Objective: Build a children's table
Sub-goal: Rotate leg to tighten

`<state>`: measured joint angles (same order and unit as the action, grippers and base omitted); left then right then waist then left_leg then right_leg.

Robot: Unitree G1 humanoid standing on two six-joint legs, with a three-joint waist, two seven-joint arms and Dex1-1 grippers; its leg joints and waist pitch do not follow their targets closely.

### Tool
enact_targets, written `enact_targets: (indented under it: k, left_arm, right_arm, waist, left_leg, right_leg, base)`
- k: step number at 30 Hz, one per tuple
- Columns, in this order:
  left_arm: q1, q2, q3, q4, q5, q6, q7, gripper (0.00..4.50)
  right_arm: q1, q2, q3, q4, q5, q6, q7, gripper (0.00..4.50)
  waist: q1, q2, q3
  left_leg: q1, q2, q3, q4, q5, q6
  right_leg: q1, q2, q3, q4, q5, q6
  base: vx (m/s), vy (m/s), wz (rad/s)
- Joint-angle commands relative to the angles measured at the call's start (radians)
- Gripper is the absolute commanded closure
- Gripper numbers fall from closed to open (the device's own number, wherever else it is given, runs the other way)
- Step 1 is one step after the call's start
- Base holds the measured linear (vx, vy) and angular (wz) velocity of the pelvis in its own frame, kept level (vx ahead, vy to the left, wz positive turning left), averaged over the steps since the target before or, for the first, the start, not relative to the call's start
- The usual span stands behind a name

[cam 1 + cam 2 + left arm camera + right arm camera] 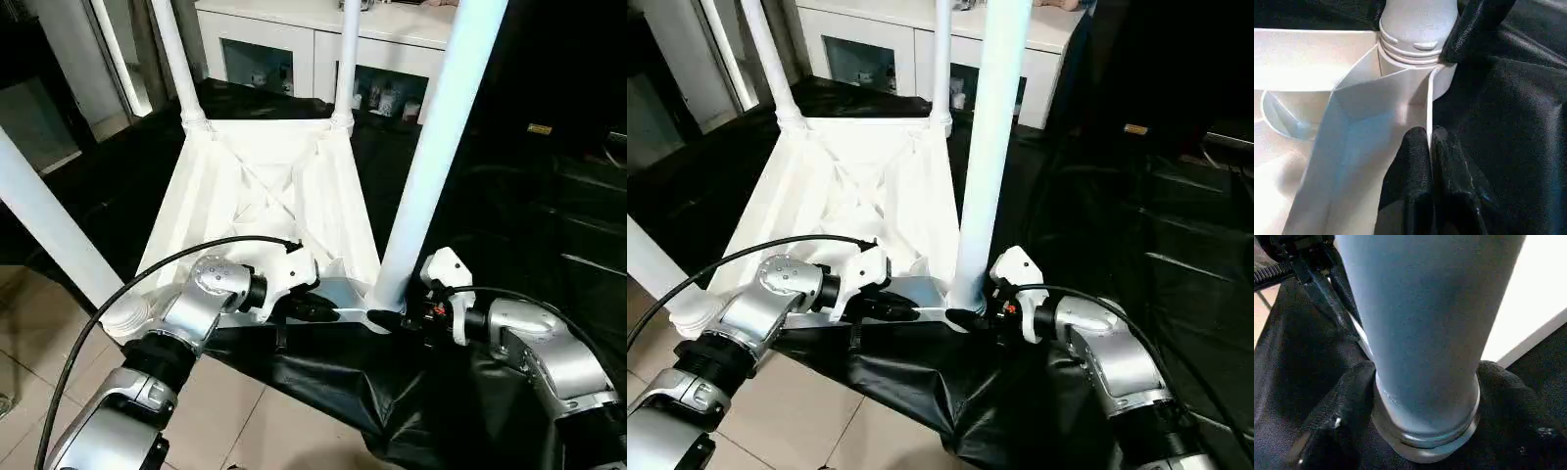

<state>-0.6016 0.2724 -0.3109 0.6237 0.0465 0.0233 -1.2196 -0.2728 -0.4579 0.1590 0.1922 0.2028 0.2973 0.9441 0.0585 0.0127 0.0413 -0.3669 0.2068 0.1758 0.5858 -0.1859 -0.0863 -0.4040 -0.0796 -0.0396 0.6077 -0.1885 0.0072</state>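
Note:
The children's table lies upside down on black cloth, its ribbed white top (pixel 265 196) facing up. Four white legs stand in its corner sockets: two far ones (pixel 176 59) (pixel 346 59), the near left one (pixel 44 225) and the near right one (pixel 431 157). My left gripper (pixel 323 311) is shut on the thin near rim of the top, close to the near right socket; in the left wrist view the rim (pixel 1428 112) runs between the pressed fingers (pixel 1410 161). My right gripper (pixel 392 318) wraps the base of the near right leg (pixel 1425 323), with a black finger (pixel 1337 421) against each side.
Black cloth (pixel 490 196) covers the work surface and hangs over its near edge above a tiled floor (pixel 245 421). A white cabinet with glass doors (pixel 294 39) stands behind the table. A black cable (pixel 127 284) arcs over my left forearm.

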Motion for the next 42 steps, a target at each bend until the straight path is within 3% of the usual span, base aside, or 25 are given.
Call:
enact_targets:
  k: [1, 7, 11, 14, 15, 16, 17, 18, 19, 22, 26, 29, 31, 32, 35, 39, 40, 42]
  left_arm:
    - [0.015, -0.013, 0.008, -0.010, -0.044, 0.000, -0.021, 4.50]
    - [0.018, -0.012, 0.009, -0.009, -0.046, 0.006, -0.023, 4.50]
    - [0.008, -0.036, 0.028, 0.022, -0.035, 0.002, 0.053, 4.50]
    - [-0.028, -0.080, 0.054, 0.104, -0.010, 0.009, 0.191, 4.50]
    - [-0.058, -0.112, 0.058, 0.166, 0.020, 0.013, 0.298, 4.50]
    - [-0.082, -0.142, 0.063, 0.205, 0.037, 0.028, 0.384, 4.50]
    - [-0.090, -0.152, 0.064, 0.219, 0.043, 0.033, 0.414, 4.50]
    - [-0.100, -0.166, 0.066, 0.234, 0.049, 0.041, 0.449, 4.50]
    - [-0.107, -0.176, 0.067, 0.243, 0.052, 0.046, 0.470, 4.50]
    - [-0.141, -0.235, 0.054, 0.279, 0.073, 0.056, 0.554, 4.50]
    - [-0.167, -0.280, 0.027, 0.323, 0.104, 0.018, 0.576, 4.50]
    - [-0.173, -0.283, 0.022, 0.342, 0.111, -0.008, 0.569, 4.50]
    - [-0.158, -0.261, 0.008, 0.328, 0.114, -0.047, 0.518, 4.50]
    - [-0.155, -0.254, 0.007, 0.325, 0.113, -0.056, 0.506, 4.50]
    - [-0.139, -0.225, 0.003, 0.314, 0.104, -0.107, 0.443, 4.50]
    - [-0.126, -0.207, 0.012, 0.307, 0.089, -0.163, 0.390, 4.50]
    - [-0.126, -0.207, 0.014, 0.311, 0.086, -0.170, 0.384, 4.50]
    - [-0.124, -0.201, 0.026, 0.306, 0.074, -0.187, 0.388, 4.50]
  right_arm:
    - [-0.003, 0.001, -0.001, -0.006, 0.013, 0.007, 0.004, 1.64]
    - [0.003, 0.012, -0.007, -0.007, 0.019, 0.015, 0.000, 1.76]
    - [-0.002, 0.066, -0.042, 0.054, -0.010, -0.019, -0.122, 1.76]
    - [-0.017, 0.153, -0.091, 0.131, -0.038, -0.034, -0.314, 1.76]
    - [-0.022, 0.218, -0.115, 0.166, -0.058, -0.035, -0.447, 1.77]
    - [-0.030, 0.270, -0.137, 0.183, -0.063, -0.029, -0.546, 1.77]
    - [-0.032, 0.288, -0.145, 0.189, -0.064, -0.027, -0.579, 1.77]
    - [-0.037, 0.311, -0.156, 0.195, -0.063, -0.021, -0.618, 1.78]
    - [-0.041, 0.326, -0.163, 0.199, -0.061, -0.016, -0.642, 1.78]
    - [-0.074, 0.402, -0.163, 0.228, -0.085, -0.012, -0.760, 1.78]
    - [-0.105, 0.448, -0.124, 0.255, -0.129, -0.046, -0.795, 1.78]
    - [-0.106, 0.445, -0.106, 0.260, -0.160, -0.064, -0.804, 1.78]
    - [-0.093, 0.418, -0.119, 0.245, -0.155, -0.095, -0.786, 1.78]
    - [-0.090, 0.413, -0.131, 0.238, -0.143, -0.102, -0.777, 1.22]
    - [-0.075, 0.360, -0.160, 0.192, -0.118, -0.128, -0.721, 0.86]
    - [-0.046, 0.277, -0.185, 0.091, -0.069, -0.093, -0.604, 0.61]
    - [-0.038, 0.266, -0.192, 0.073, -0.058, -0.086, -0.585, 0.61]
    - [0.007, 0.190, -0.197, -0.007, -0.013, -0.055, -0.477, 0.61]
  waist:
    - [-0.001, -0.017, -0.054]
    - [-0.001, -0.018, -0.054]
    - [-0.004, -0.018, -0.052]
    - [-0.014, -0.020, -0.048]
    - [-0.019, -0.021, -0.048]
    - [-0.021, -0.022, -0.051]
    - [-0.024, -0.021, -0.047]
    - [-0.023, -0.020, -0.047]
    - [-0.021, -0.021, -0.050]
    - [-0.023, -0.018, -0.049]
    - [-0.023, -0.014, -0.052]
    - [-0.019, -0.014, -0.055]
    - [-0.018, -0.017, -0.053]
    - [-0.017, -0.016, -0.054]
    - [-0.016, -0.020, -0.052]
    - [-0.006, -0.020, -0.052]
    - [-0.005, -0.025, -0.053]
    - [0.002, -0.025, -0.051]
  left_leg:
    - [0.004, 0.017, 0.002, -0.067, -0.195, 0.059]
    - [0.004, 0.017, 0.003, -0.066, -0.190, 0.062]
    - [0.003, 0.015, 0.003, -0.067, -0.205, 0.050]
    - [0.004, 0.010, 0.003, -0.069, -0.242, 0.029]
    - [0.005, 0.007, 0.001, -0.070, -0.249, 0.012]
    - [0.004, 0.007, -0.003, -0.072, -0.244, 0.005]
    - [0.005, 0.008, -0.001, -0.074, -0.246, 0.003]
    - [0.013, 0.007, 0.000, -0.070, -0.271, 0.003]
    - [0.007, 0.007, -0.003, -0.072, -0.251, 0.011]
    - [0.003, 0.007, -0.003, -0.075, -0.253, 0.016]
    - [0.000, 0.008, -0.003, -0.074, -0.216, 0.020]
    - [0.002, 0.006, 0.000, -0.069, -0.200, 0.034]
    - [0.001, 0.006, 0.000, -0.071, -0.210, 0.039]
    - [0.002, 0.006, 0.000, -0.070, -0.212, 0.041]
    - [-0.001, 0.007, 0.001, -0.071, -0.219, 0.051]
    - [0.005, 0.012, 0.003, -0.070, -0.209, 0.067]
    - [0.000, 0.011, 0.003, -0.070, -0.198, 0.068]
    - [0.003, 0.012, 0.002, -0.070, -0.201, 0.073]
  right_leg:
    - [0.049, -0.048, 0.032, -0.078, -0.207, -0.214]
    - [0.050, -0.047, 0.031, -0.076, -0.195, -0.219]
    - [0.047, -0.048, 0.031, -0.080, -0.232, -0.211]
    - [0.040, -0.047, 0.030, -0.091, -0.342, -0.177]
    - [0.037, -0.047, 0.029, -0.094, -0.384, -0.161]
    - [0.043, -0.048, 0.028, -0.094, -0.397, -0.148]
    - [0.037, -0.045, 0.029, -0.097, -0.400, -0.144]
    - [0.032, -0.048, 0.030, -0.104, -0.434, -0.138]
    - [0.040, -0.049, 0.031, -0.101, -0.410, -0.136]
    - [0.038, -0.047, 0.030, -0.101, -0.398, -0.134]
    - [0.044, -0.044, 0.030, -0.092, -0.288, -0.156]
    - [0.046, -0.045, 0.032, -0.089, -0.234, -0.173]
    - [0.048, -0.047, 0.031, -0.091, -0.255, -0.170]
    - [0.048, -0.048, 0.031, -0.091, -0.262, -0.168]
    - [0.049, -0.047, 0.031, -0.095, -0.294, -0.152]
    - [0.046, -0.047, 0.034, -0.095, -0.278, -0.155]
    - [0.048, -0.047, 0.033, -0.091, -0.263, -0.160]
    - [0.049, -0.048, 0.032, -0.093, -0.275, -0.154]
  base:
    - [0.000, 0.000, 0.00]
    - [0.000, 0.000, 0.00]
    - [0.000, 0.000, 0.00]
    - [0.000, 0.000, 0.00]
    - [0.000, 0.000, 0.00]
    - [0.000, 0.000, 0.00]
    - [0.000, 0.000, 0.00]
    - [0.000, 0.000, 0.00]
    - [0.000, 0.000, 0.00]
    - [0.000, 0.000, 0.00]
    - [0.000, 0.000, 0.00]
    - [0.000, 0.000, 0.00]
    - [0.000, 0.000, 0.00]
    - [0.000, 0.000, 0.00]
    - [0.000, 0.000, 0.00]
    - [0.000, 0.000, 0.00]
    - [0.000, 0.000, 0.00]
    - [0.000, 0.000, 0.00]
